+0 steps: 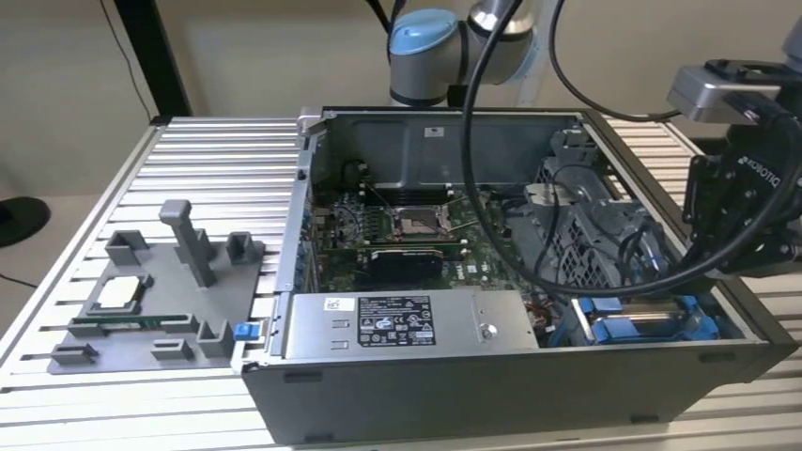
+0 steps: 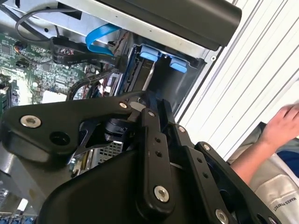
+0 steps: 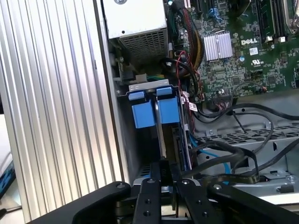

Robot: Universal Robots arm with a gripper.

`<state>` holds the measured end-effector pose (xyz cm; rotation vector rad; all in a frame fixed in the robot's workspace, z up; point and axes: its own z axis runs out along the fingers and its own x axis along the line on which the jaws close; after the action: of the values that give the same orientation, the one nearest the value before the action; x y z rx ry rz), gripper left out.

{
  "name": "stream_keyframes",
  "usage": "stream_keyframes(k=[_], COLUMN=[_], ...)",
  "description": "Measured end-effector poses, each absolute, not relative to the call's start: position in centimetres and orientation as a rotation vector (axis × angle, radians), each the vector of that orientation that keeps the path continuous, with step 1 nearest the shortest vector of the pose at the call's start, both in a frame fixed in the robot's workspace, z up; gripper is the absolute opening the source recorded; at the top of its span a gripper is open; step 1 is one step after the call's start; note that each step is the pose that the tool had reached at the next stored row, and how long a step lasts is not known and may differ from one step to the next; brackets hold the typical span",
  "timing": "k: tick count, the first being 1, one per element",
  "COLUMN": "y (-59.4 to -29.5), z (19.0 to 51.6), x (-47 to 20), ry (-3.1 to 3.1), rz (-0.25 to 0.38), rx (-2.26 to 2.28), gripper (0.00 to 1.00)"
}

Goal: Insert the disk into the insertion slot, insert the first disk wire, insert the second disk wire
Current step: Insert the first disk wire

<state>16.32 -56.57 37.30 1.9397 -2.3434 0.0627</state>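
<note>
The claw [image 3: 161, 164] is drawn shut at the edge of the disk [image 3: 155, 113], which stands on edge in the slot [image 3: 139, 148].

In the exterior view you see the open case [image 1: 501, 413] on the ribbed tabletop [image 1: 213, 160]. The disk's blue carrier [image 1: 633, 327] sits low on the exterior view's right, in the case's corner beside the power supply [image 1: 401, 324], with the claw's black body hanging over it. In the first wrist view you look along the disk's thin edge: two blue tabs [image 3: 142, 95] cap its far end and the claw sits closed at the near end. You cannot tell whether it touches the disk. In the second wrist view the closed claw points at the blue tabs, and a person's hand [image 2: 285, 123] shows beyond the case wall.
</note>
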Motion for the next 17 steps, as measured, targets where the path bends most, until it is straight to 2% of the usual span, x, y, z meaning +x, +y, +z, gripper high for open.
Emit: stream_keyframes(k=[11,17], y=[-57.07,-57.06], z=[36.90,36.83], x=[16.32,16.75], ry=[-2.365,-2.332], rz=[0.026,-0.024], rx=[1.931,1.907], gripper=[0.00,0.00])
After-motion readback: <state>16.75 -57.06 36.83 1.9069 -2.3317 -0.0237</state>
